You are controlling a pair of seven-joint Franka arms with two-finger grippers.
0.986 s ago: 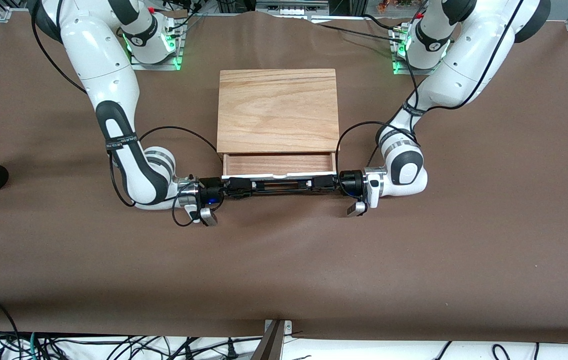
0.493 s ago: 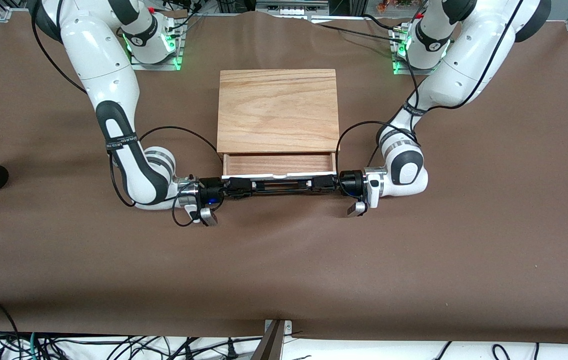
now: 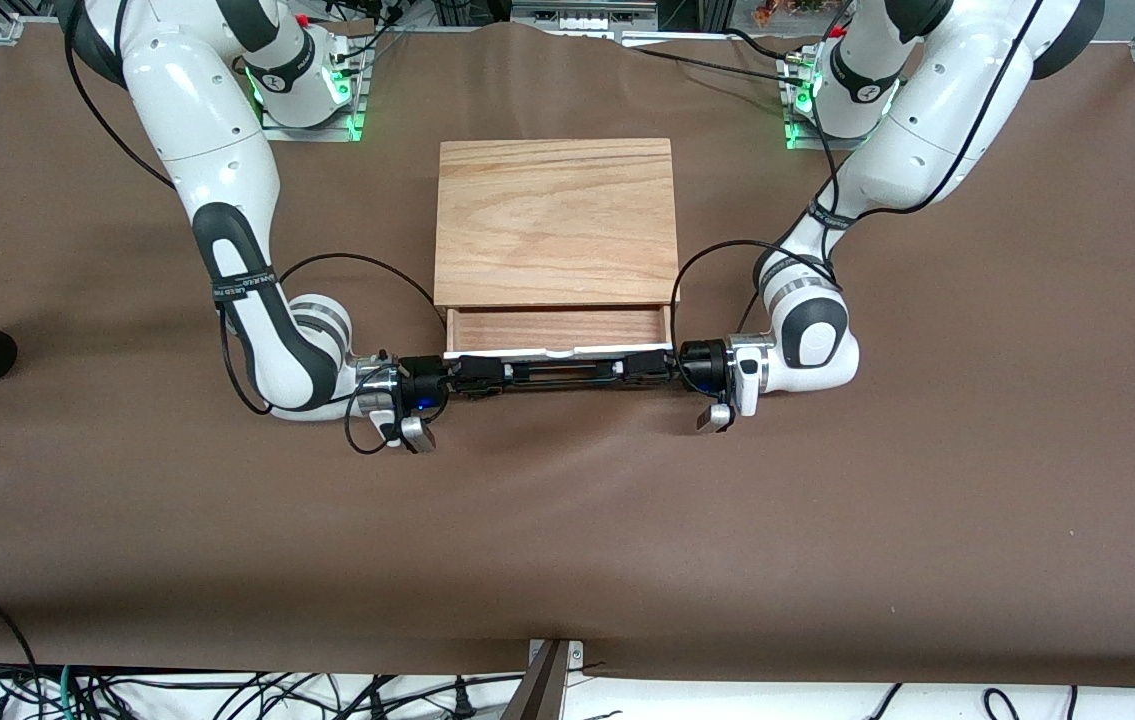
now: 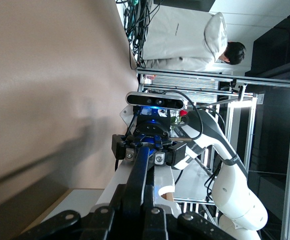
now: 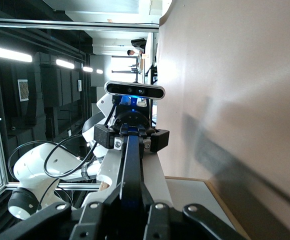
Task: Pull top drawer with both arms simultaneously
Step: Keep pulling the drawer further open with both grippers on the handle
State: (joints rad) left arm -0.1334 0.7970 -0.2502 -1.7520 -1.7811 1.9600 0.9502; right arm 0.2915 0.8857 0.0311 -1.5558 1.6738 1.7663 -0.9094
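We have the top drawer (image 3: 557,329) partly out, left pincer (image 3: 639,365) and right pincer (image 3: 483,373) each clenched on its handle (image 3: 560,371). Next, we judge, both should draw evenly toward the front camera.

The left arm (image 3: 912,110) stayed where it was. Its wrist (image 3: 812,345) kept still too.

two arms (image 3: 227,200), one top drawer (image 3: 557,330), one box (image 3: 555,220).
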